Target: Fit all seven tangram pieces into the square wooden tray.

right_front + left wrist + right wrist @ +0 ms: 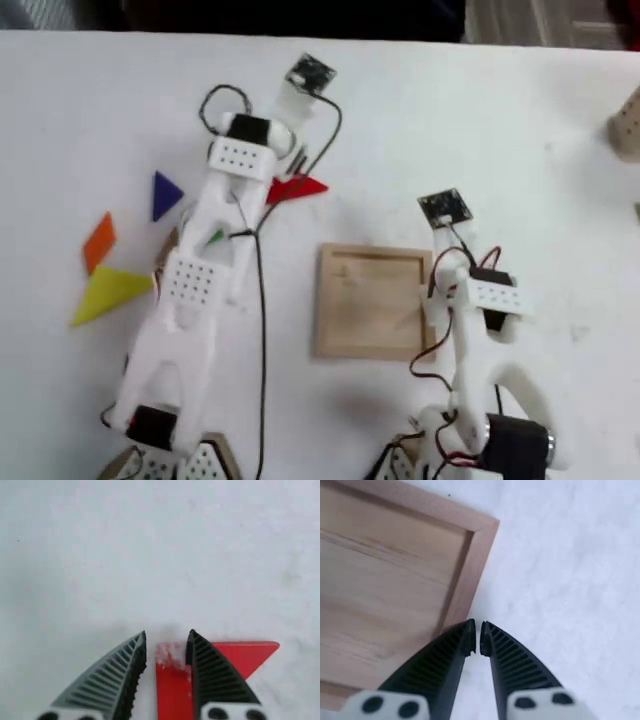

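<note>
The square wooden tray (368,302) lies at mid-table with nothing in it. A red triangle (296,188) rests on the table up and left of the tray. My left gripper (279,172) stands open over it, one finger across the red triangle (172,685) and the other just off its edge (167,635). A blue triangle (165,194), an orange parallelogram (98,241) and a yellow triangle (106,293) lie at the far left. A small green piece (215,237) peeks out from under the left arm. My right gripper (477,625) is shut on nothing, just outside the tray's rim (470,575).
Black cables trail from the left arm across the table between it and the tray. A tan object (626,125) stands at the right edge. Open white tabletop stretches beyond the tray towards the back.
</note>
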Controlling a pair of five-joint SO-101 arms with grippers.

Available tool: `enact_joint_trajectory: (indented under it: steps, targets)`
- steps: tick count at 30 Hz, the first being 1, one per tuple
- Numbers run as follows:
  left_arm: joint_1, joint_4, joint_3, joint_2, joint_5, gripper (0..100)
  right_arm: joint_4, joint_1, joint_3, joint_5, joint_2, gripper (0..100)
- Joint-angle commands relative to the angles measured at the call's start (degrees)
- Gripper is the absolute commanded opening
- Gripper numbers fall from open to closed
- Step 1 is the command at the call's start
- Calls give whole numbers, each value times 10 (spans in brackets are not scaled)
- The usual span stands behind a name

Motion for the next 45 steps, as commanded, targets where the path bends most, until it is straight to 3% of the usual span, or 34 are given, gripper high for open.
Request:
enact_joint_trajectory:
  steps: [1, 2, 10, 17, 28, 36, 40, 45]
  targets:
    - [-4, 24, -26, -6, 15, 47, 5, -12, -3, 6, -8, 34]
    - [-2, 28, -30, 0, 23, 12, 5, -12, -3, 6, -8, 34]
    - [22, 112, -42, 16, 72, 22, 5, -12, -3, 5, -8, 34]
    - [25, 229, -178, 33, 108, 21, 5, -12, -3, 5, -8, 34]
    - [17, 239, -171, 42, 133, 20, 5, -11, -3, 4, -8, 34]
    - [-40, 243, -169, -29, 146, 20, 5, -12, -3, 3, -8, 34]
    - [-63, 244, -111, -83, 145, 20, 5, -13, -3, 2, -8, 34]
    - [-54, 242, 145, -270, 130, 20, 5, -13, -3, 2, -8, 34]
